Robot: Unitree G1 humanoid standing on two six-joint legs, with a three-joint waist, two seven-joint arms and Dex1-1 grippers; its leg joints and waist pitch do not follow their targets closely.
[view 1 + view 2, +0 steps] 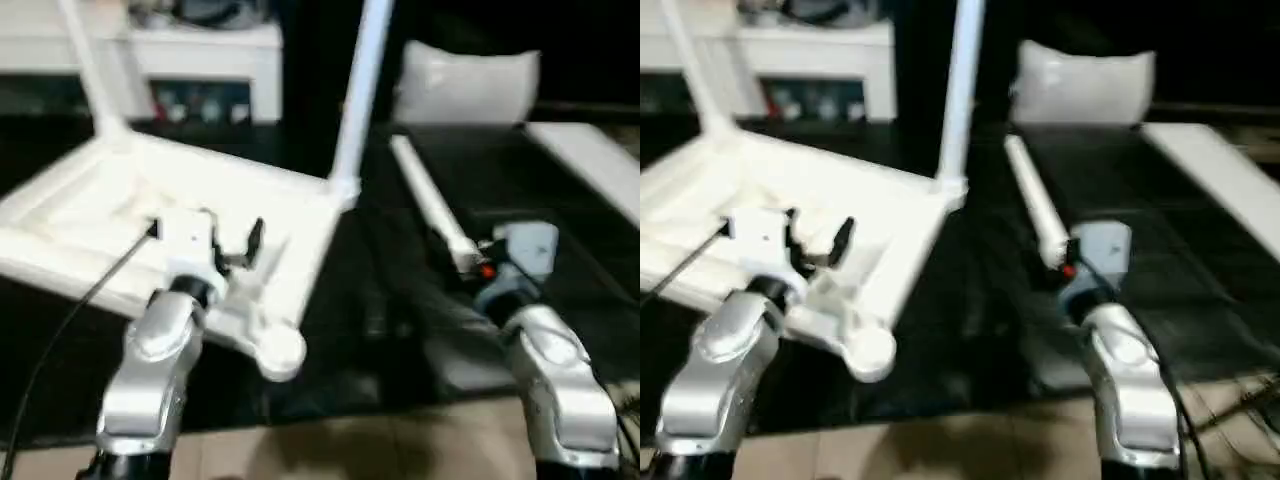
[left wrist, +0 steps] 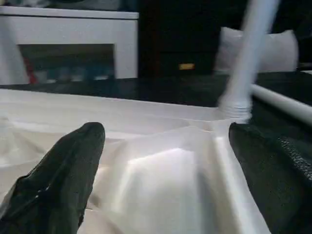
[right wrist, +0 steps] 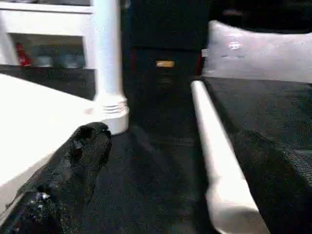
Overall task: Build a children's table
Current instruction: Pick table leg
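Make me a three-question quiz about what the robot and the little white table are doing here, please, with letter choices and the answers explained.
1. Where does the loose leg lie?
A. On the dark mat beside the tabletop
B. On the white cabinet
C. Across the left forearm

2. How many legs stand upright in the tabletop?
A. None
B. Two
C. Four

3. How are the left gripper jaws?
A. Open over the tabletop
B. Shut on a leg
C. Shut on a cable

Answers: 1 A, it lies flat on the mat, its near end at the right gripper. 2 B, two legs rise at the far corners. 3 A, a gap shows between the fingers.
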